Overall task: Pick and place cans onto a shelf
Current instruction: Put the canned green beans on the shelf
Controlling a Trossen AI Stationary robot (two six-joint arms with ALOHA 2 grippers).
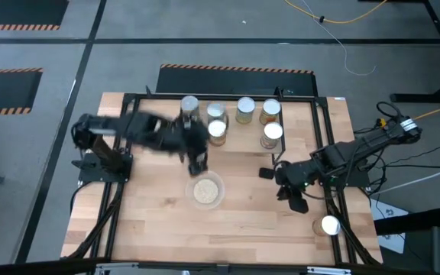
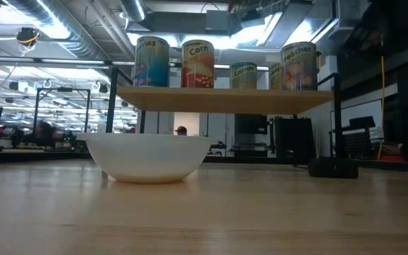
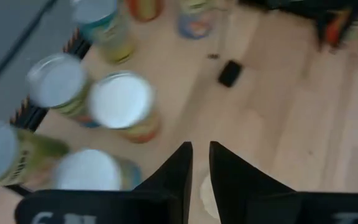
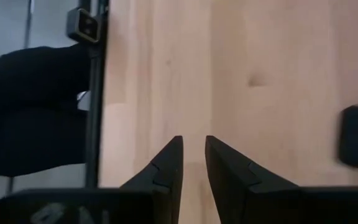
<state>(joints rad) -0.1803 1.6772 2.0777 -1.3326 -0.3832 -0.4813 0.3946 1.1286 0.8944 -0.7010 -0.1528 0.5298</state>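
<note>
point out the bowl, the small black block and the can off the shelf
bowl (image 1: 207, 191): high view, beige contents.
small black block (image 3: 230, 73): left wrist view, top face.
can off the shelf (image 1: 329, 224): high view, shiny lid.
</note>
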